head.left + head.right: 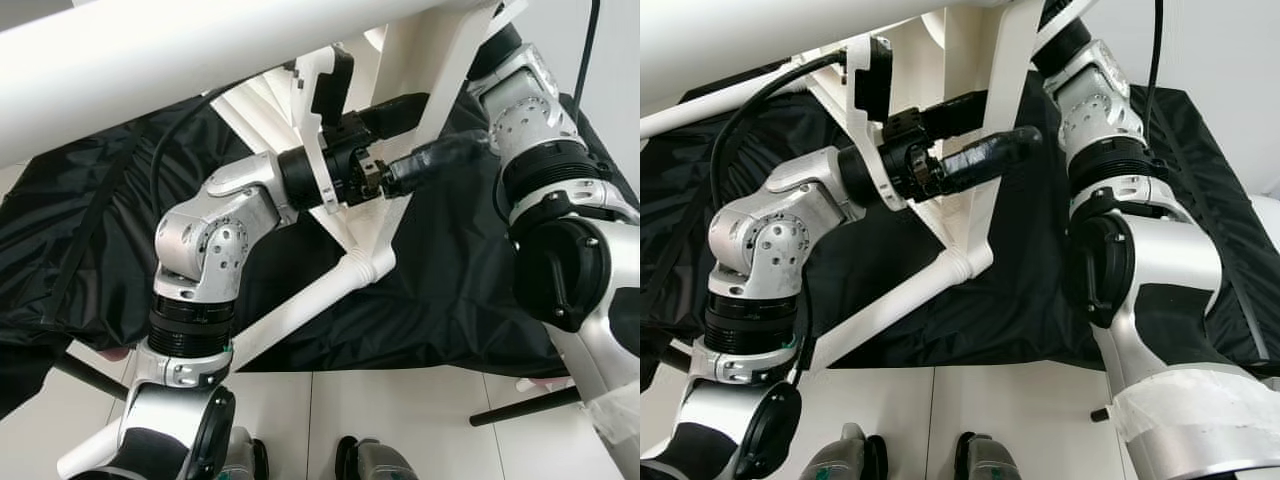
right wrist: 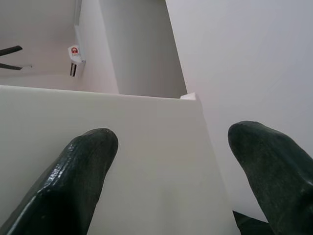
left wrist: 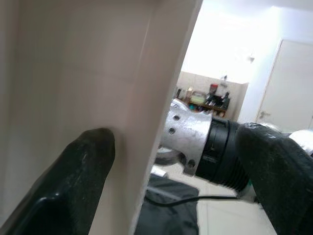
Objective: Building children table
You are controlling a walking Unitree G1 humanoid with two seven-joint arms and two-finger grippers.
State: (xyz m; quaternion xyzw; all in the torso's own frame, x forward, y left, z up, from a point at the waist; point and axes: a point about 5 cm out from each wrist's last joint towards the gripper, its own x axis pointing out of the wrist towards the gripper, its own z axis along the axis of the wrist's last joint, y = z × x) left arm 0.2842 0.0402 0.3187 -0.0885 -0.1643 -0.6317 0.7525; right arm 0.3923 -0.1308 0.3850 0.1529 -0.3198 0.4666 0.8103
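White table frame (image 1: 345, 270) fills the middle and top of the head views, lying over a black cloth (image 1: 90, 220) spread beneath it. A thick round tube (image 1: 150, 60) of the frame crosses the upper left of the frame, a flat upright slat (image 1: 440, 70) runs down from the top centre, and a thinner round leg (image 1: 300, 305) slants from the centre toward the lower left, ending in a ribbed collar.

Left gripper (image 1: 395, 112) reaches from the lower left up to the centre of the picture, its silver elbow bent and its black wrist beside a white bracket. Its fingers (image 3: 78, 181) are spread; in the left wrist view one finger lies against the flat white slat and the other sits on the far side, with the slat's edge between them. Whether they press on it cannot be told.

Right gripper (image 2: 171, 166) comes from the right arm (image 1: 1140, 270), which stands tall along the right of the frame, its forearm going up behind the slat at the top. In the right wrist view its fingers (image 2: 73, 181) are spread wide over a pale flat panel (image 2: 122, 161), not pinching anything.

A black taped finger of the left gripper runs from the centre toward the right arm. Pale floor tiles (image 1: 400, 420) show at the bottom, with the robot's feet (image 1: 855, 455) at the lower edge.
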